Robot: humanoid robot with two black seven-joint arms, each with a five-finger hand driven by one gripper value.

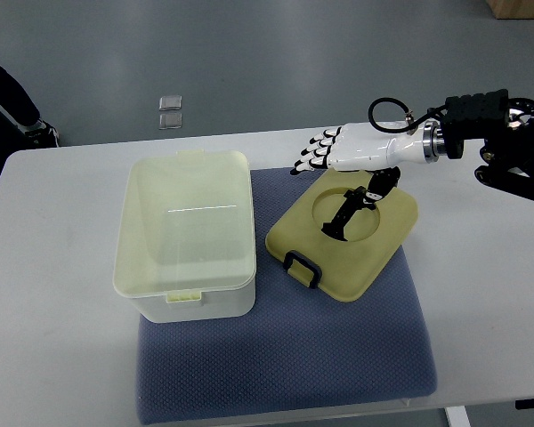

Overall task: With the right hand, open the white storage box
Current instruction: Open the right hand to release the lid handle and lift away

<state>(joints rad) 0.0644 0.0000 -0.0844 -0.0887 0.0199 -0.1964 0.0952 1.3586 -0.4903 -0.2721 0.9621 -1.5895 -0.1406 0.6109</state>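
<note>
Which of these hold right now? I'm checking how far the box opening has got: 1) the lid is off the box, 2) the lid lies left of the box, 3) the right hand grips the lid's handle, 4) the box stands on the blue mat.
1) True: the lid lies on the blue mat, off the white storage box, whose inside shows.
2) False: it lies to the picture's right of the box.
3) False: the right hand hovers over the lid's far edge with fingers spread, apart from the black handle at the near corner.
4) True: its base rests on the mat.
</note>
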